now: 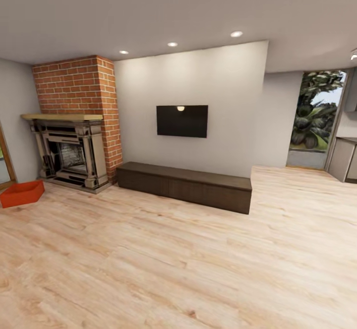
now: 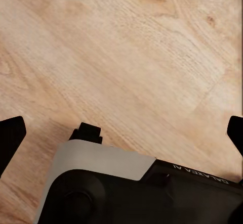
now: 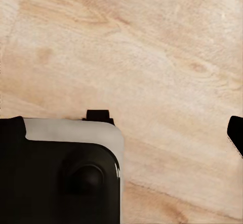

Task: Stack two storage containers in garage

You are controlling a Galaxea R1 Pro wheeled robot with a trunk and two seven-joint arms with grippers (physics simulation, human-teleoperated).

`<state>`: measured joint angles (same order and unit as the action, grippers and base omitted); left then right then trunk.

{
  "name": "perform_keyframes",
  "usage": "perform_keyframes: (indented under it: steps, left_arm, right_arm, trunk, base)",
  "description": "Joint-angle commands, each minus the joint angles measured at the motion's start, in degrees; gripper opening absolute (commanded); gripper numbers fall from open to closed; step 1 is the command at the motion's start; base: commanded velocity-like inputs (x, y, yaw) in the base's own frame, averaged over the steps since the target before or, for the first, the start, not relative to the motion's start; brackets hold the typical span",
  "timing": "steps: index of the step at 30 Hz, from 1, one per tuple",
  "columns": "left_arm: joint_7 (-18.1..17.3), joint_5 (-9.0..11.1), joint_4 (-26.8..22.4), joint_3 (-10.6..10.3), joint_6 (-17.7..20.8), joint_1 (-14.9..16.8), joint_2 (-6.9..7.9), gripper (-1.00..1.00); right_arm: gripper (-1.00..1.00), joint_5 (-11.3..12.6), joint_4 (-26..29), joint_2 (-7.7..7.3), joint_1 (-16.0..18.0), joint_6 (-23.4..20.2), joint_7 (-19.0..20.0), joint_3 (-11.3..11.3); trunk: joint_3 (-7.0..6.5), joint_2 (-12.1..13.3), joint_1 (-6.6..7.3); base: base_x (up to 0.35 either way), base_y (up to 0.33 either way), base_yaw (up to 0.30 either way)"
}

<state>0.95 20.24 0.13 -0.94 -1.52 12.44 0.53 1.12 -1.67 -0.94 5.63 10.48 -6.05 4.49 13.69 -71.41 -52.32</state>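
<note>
One orange-red storage container (image 1: 21,193) sits on the light wood-plank floor (image 1: 178,259) of the living room, at the far left of the head view, just in front of the brick fireplace (image 1: 74,148). It is lidless and partly cut off by the picture's edge. In the left wrist view my left gripper (image 2: 123,133) hangs open over the planks, its dark fingertips (image 2: 10,138) wide apart with nothing between them. My right gripper (image 3: 123,130) is likewise open above the planks. Both hover over my own grey-and-black base (image 2: 101,183).
A long dark low cabinet (image 1: 186,185) runs along the white wall under a wall-mounted TV (image 1: 182,121). At the right is a glass opening with plants (image 1: 315,116) and a cabinet corner (image 1: 344,158). A wood-framed door edge (image 1: 5,163) shows at the far left.
</note>
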Motion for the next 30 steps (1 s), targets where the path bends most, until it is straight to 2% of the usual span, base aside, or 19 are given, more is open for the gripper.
perform_keyframes:
  steps: [1,9,30]
  left_arm:
    - [0.1,0.24,0.02,-0.12,-0.15,0.04,-0.01,1.0]
    - [0.1,0.24,0.03,-0.12,-0.15,0.04,-0.01,1.0]
    - [0.1,0.24,-0.04,-0.12,-0.15,0.04,0.08,1.0]
  right_arm:
    - [1.0,0.11,-0.18,0.05,0.08,0.3,-0.19,0.46]
    - [1.0,0.11,-0.18,0.3,0.08,0.33,-0.39,0.48]
    - [1.0,0.17,-0.18,0.26,0.08,0.33,-0.89,0.43]
  trunk:
    - [0.07,-0.04,-0.04]
    - [0.07,-0.04,-0.04]
    - [-0.01,-0.04,-0.04]
  base:
    - [0.322,0.0,0.0]
    - [0.322,0.0,0.061]
    - [0.322,0.0,0.263]
